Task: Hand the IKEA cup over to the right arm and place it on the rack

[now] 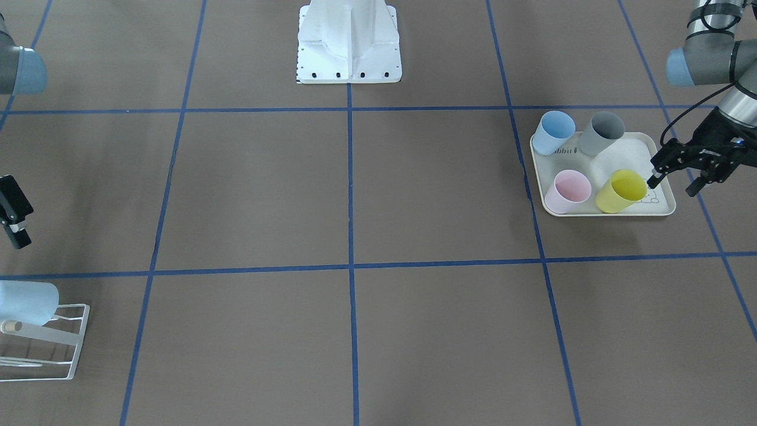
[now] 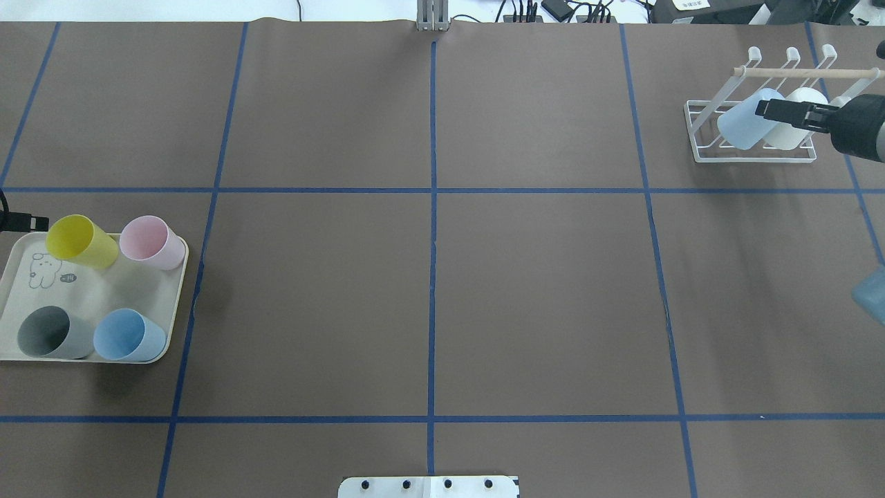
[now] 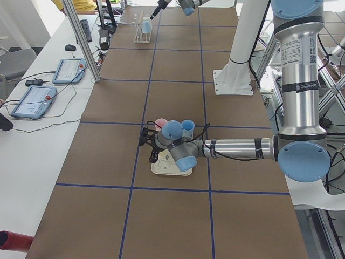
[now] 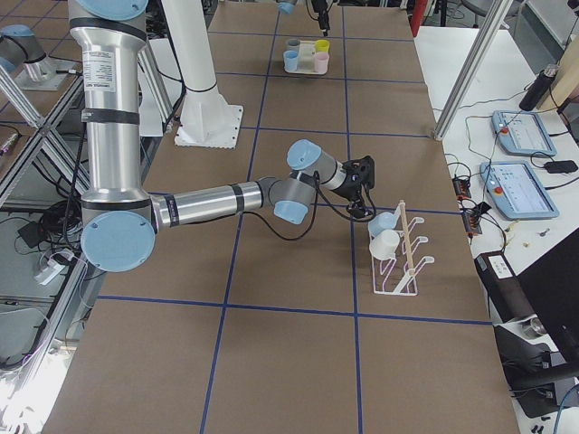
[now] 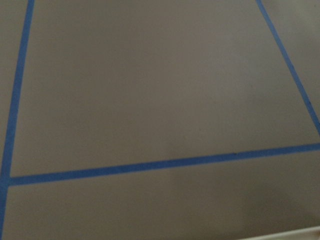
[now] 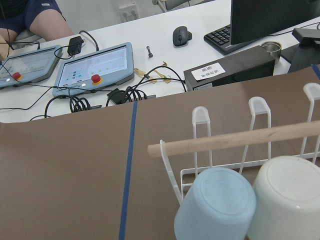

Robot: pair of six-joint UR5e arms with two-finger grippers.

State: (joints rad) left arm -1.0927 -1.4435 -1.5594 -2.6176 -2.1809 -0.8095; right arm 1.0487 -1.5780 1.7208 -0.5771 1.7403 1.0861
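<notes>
Yellow cup (image 1: 621, 190) looks the next to go: it stands at the far left corner of the tray (image 1: 633, 154), so the pick-up is in hand, ahead of any hand-over. The left gripper (image 1: 673, 183) is spread wide and holds nothing, one fingertip at the cup's rim. Next it must straddle the cup's wall and close. Far right, the right gripper (image 2: 792, 114) hovers by the rack (image 2: 795, 71), which carries a pale blue cup (image 6: 215, 205) and a white cup (image 6: 290, 200). It is parted wide.

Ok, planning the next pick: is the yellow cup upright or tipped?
Upright: the yellow cup stands on the tray, its open mouth facing up.
</notes>
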